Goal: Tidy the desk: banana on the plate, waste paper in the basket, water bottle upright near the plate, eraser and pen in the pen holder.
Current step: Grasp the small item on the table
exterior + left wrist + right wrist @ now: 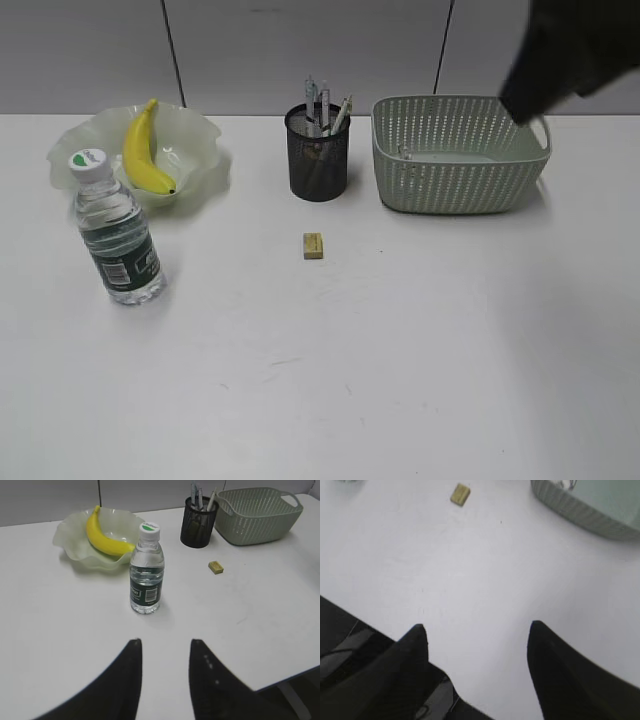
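The banana (145, 150) lies in the ruffled green plate (205, 135) at the back left. The water bottle (117, 232) stands upright in front of the plate. The black mesh pen holder (318, 155) holds several pens (322, 108). A small tan eraser (314, 245) lies on the desk (400, 350) in front of it. The green basket (458, 155) holds a scrap of waste paper (404, 152) at its left inner wall. My left gripper (165, 642) is open and empty, well short of the bottle (146, 570). My right gripper (476, 627) is open and empty, raised over the desk.
The right arm (565, 50) hangs dark over the basket's back right corner. The desk's front edge and dark floor show in the right wrist view (350, 640). The eraser (460, 494) and basket (585, 510) show at the top of that view.
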Motion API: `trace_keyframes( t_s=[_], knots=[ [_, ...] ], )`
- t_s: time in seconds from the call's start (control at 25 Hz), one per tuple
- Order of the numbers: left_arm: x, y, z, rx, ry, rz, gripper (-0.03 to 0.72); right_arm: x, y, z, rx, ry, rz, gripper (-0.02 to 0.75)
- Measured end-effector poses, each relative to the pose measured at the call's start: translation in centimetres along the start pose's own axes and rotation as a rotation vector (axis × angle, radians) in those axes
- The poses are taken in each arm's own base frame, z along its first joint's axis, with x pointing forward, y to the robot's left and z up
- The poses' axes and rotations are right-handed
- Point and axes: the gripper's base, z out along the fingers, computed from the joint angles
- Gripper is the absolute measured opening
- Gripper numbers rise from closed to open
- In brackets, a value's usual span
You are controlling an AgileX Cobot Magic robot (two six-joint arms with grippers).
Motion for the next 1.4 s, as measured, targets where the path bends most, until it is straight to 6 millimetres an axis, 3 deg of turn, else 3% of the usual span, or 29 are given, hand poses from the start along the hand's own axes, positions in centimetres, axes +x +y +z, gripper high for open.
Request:
trace_keyframes(
  t_s=[0.4, 0.6, 0.8, 0.96, 1.16, 1.28, 1.4],
  knots=[
    [-1.1, -0.3, -0.1, 0.032, -0.126, 0.0, 0.241, 15.3, 0.2, -2.6, 0.001, 0.02, 0.004, 0.5],
    [-1.4, -0.3, -0.1, 0.038, -0.15, 0.0, 0.241, 22.0, 0.2, -3.0, 0.009, -0.07, -0.004, 0.5],
    [-1.4, -0.4, -0.1, 0.039, -0.152, 0.0, 0.241, 27.6, 0.2, -3.8, 0.017, -0.314, -0.018, 0.5],
    [-1.8, -0.5, -0.2, 0.051, -0.197, 0.0, 0.241, 30.2, 0.3, -5.1, 0.019, -0.534, -0.028, 0.5],
    [-4.0, -1.2, 0.6, 0.097, -0.335, 0.005, 0.241, 30.7, 0.1, -5.4, 0.04, -0.571, -0.021, 0.5],
    [-5.8, -2.2, 3.6, 0.126, -0.286, -0.008, 0.241, 30.7, 0.0, -5.3, 0.054, -0.573, -0.021, 0.5],
    [-7.4, -3.4, 8.3, 0.147, -0.204, -0.03, 0.241, 30.5, -0.1, -5.2, 0.064, -0.595, -0.023, 0.5]
  ],
)
